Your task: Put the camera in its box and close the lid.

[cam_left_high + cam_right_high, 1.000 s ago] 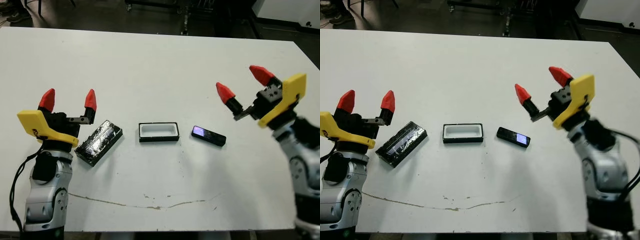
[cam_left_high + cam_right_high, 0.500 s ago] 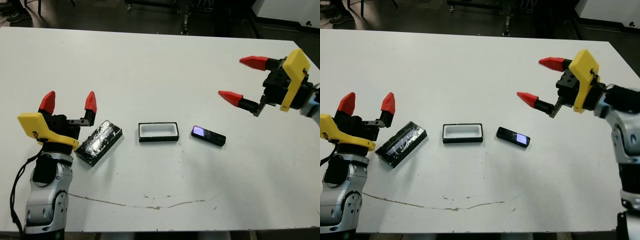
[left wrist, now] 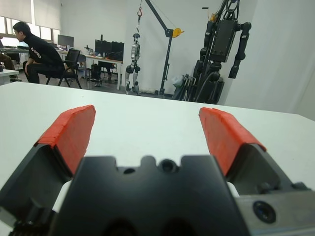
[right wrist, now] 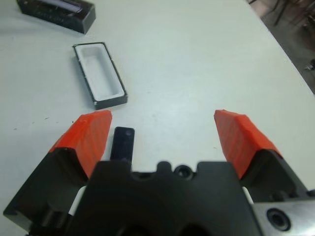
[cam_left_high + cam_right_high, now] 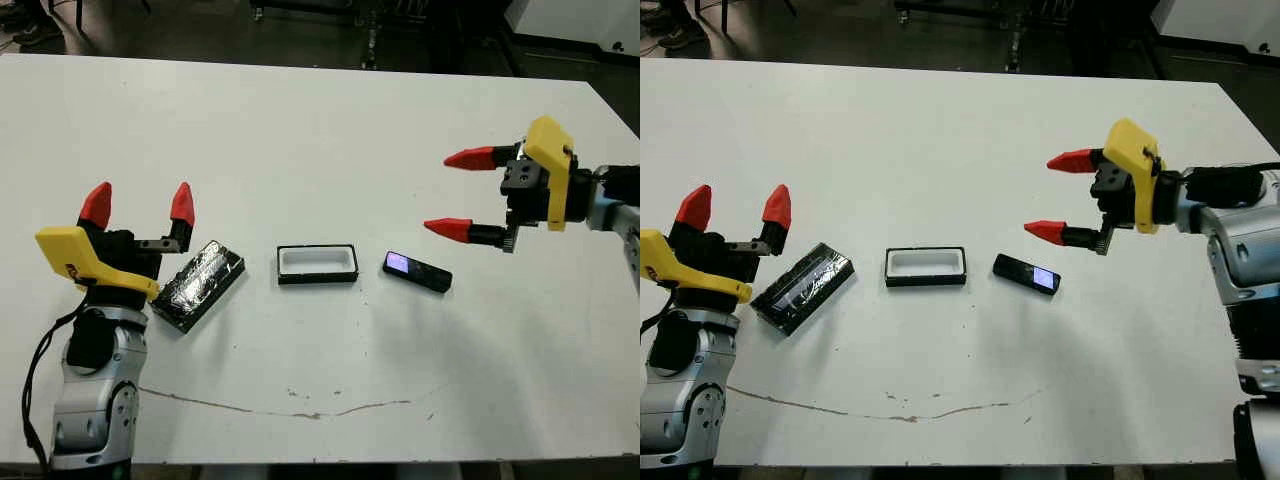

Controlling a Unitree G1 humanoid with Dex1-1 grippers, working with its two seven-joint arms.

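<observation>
1. Three pieces sit in a row on the white table (image 5: 320, 130): glossy lid on the robot's left, tray in the middle, slim device on the right.
2. The small slim black bar-shaped camera (image 5: 417, 271) lies flat on the tabletop, its bluish-purple shiny patch at the end nearer the box, just beside the tray and apart from it.
3. The small shallow rectangular box (image 5: 317, 263), black outside with a white lining, sits open, nothing inside.
4. The flat black lid with the reflective clear top (image 5: 198, 284) lies at an angle on the table, near the box's left side, not touching it.
5. The right gripper (image 5: 458, 193) hangs above the table up and to the right of the camera, red-tipped fingers spread wide and pointing toward the robot's left, nothing between them.
6. In the right wrist view the camera (image 4: 122, 143) shows close to one red finger (image 4: 91, 135), with the box (image 4: 99, 74) farther off.
7. The left gripper (image 5: 138, 202) stands at the lid's left end, fingers pointing forward and parted, holding nothing.
8. A seated person (image 3: 40, 53) shows far beyond the table in the left wrist view.
</observation>
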